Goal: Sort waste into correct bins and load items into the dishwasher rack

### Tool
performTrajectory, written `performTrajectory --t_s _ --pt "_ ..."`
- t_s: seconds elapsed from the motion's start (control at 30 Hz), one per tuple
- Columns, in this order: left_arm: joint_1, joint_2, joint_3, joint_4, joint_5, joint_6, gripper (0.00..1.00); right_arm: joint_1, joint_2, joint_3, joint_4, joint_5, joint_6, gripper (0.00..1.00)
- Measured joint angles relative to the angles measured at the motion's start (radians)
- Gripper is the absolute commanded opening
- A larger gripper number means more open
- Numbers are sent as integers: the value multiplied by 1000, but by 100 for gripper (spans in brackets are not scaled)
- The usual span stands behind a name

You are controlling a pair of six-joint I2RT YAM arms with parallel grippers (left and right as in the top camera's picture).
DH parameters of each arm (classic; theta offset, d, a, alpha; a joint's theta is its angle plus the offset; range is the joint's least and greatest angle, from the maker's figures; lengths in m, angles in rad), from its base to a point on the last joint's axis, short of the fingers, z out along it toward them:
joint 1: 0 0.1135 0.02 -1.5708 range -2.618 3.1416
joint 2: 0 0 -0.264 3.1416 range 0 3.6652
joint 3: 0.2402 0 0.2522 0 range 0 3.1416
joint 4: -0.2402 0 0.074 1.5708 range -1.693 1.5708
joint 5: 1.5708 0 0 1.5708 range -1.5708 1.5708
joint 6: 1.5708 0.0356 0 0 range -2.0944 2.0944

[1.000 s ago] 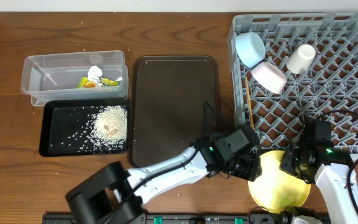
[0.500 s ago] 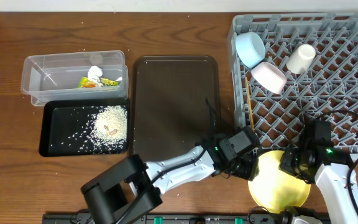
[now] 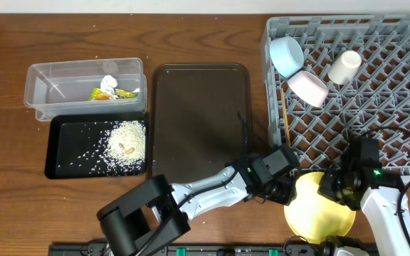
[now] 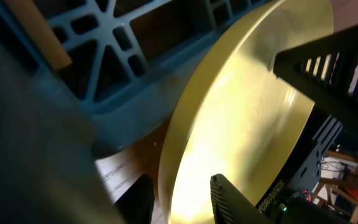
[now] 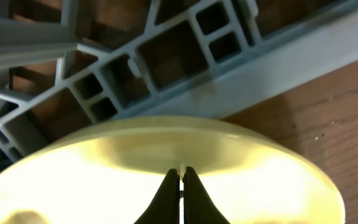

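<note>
The right jaws are pressed together with nothing between them, their tips against the inner face of the plate, inside its 2 o'clock edge. The left jaws straddle the rim at the plate's 10 o'clock edge, one finger on each face. Whether they grip it yet I cannot tell.

The plate sits at 5 o'clock on the surface, just outside the front wall of the rack, near its 7 o'clock corner. Whether the plate rests on the wood or hangs clear of it is not certain from these views.

The step in hand looks like a two-arm carry or hand-over of the plate into the rack. To do it well, seat the left jaws deep over the rim and make that grip firm before the right ones ease off, as a shallow bite on glazed ware may slip. Then lift high enough to clear the rack wall, turn the plate on edge, and lower it between pegs in the free rows near 6 o'clock. Keep away from the blue bowl, white bowl and cup at the rack's 11 o'clock.
</note>
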Motion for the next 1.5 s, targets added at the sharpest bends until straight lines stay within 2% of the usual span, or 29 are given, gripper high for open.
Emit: performTrajectory --t_s 0.1,0.23,0.43,0.5,0.63,0.77,0.83,0.97,1.27,1.5 --pt "0 6 3 6 0 0 33 0 0 0 -6 -7 0 3" --pt "0 7 4 6 0 -6 21 0 0 0 -8 -27 0 3" --pt "-1 8 6 6 -1 -11 19 0 0 0 -8 -56 0 3" --pt "-1 8 6 6 -1 -13 12 0 0 0 -8 -64 0 3" --pt "-1 8 6 6 0 -19 11 0 0 0 -13 -75 0 1" --pt "-1 8 7 6 0 -22 13 0 0 0 -18 -90 0 1" --pt "-1 8 7 6 0 -22 22 0 0 0 -22 -98 0 1" --pt "-1 8 8 6 0 -24 33 0 0 0 -26 -116 0 2" --pt "1 10 12 -6 8 -18 34 0 0 0 -9 -137 0 2" --pt "3 10 16 -49 -10 85 37 0 0 0 8 -160 0 2"
